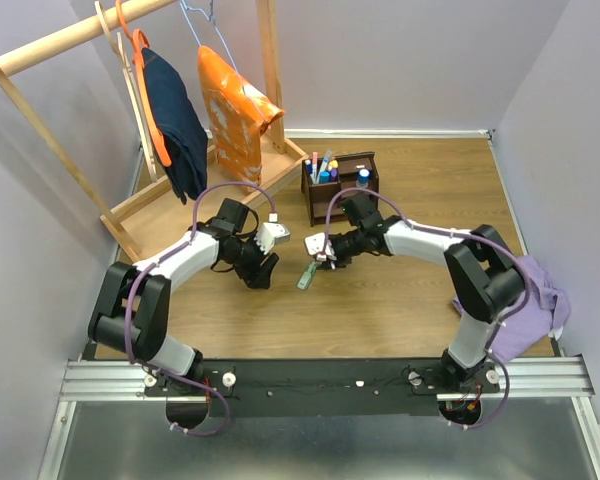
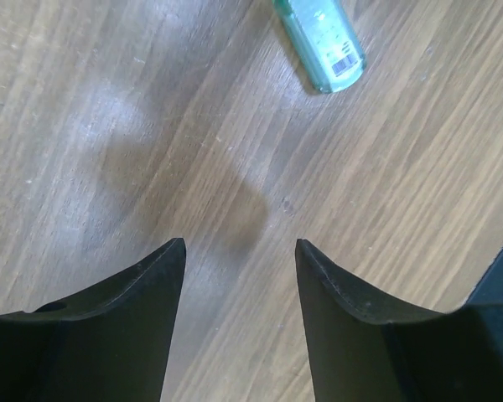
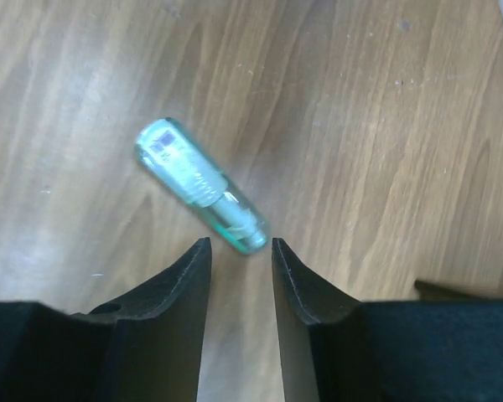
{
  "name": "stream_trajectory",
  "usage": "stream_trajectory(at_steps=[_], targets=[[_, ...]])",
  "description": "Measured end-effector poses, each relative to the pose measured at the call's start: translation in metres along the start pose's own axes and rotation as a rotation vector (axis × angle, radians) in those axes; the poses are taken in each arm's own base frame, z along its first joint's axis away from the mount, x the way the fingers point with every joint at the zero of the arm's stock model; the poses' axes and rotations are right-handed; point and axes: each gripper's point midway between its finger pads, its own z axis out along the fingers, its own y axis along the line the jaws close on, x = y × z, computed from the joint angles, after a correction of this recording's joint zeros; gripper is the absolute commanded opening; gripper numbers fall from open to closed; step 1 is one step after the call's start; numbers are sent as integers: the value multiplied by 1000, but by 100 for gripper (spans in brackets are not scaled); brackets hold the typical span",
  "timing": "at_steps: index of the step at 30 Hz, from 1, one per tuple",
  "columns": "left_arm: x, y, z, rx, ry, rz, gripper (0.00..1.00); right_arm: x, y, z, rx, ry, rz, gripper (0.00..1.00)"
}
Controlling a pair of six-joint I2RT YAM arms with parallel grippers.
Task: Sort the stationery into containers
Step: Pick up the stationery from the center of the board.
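Top external view: both arms reach in to the middle of the desk, with one loose piece lying on the wood between them.
Step in hand: by my reading, the pickup of the last loose piece, the pale green stick (image 1: 306,277). The grasp is not yet made.
Right gripper (image 3: 241,247): jaws are apart by a narrow gap with nothing between them. The stick's nearer end lies just ahead of the tips.
Left gripper (image 2: 239,247): jaws are wide apart over bare wood. It holds nothing, and the stick is off beyond its tips.
Where the stick is: flat on the desk near its middle, on the near-edge side of the organizer (image 1: 340,185) and apart from it.
How the stick looks: a translucent green tube, rounded at the ends. A barcode label sits at one end and a band runs round its middle, where a cap seems to join. It lies aslant to the right jaws.
Organizer: dark brown, toward the far edge, with pens and markers (image 1: 323,168) standing upright in it.
Next move calls for: the right jaws to widen, turn square across the tube, come down astride it and close. A smooth round body may roll or squirt out if pinched near its end.
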Motion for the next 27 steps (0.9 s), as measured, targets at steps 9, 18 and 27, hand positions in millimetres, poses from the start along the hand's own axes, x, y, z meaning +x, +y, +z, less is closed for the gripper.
stream_trajectory(at_steps=[9,18,27], targets=[[-4,-4,-8,-22,-38,-59,65,11,-29,21,-160,25,-166,46],[-1,2,-12,-38,-45,-92,67,24,-4,19,-356,47,-235,46],[0,3,-12,-39,-47,-98,74,23,11,8,-423,77,-180,46]])
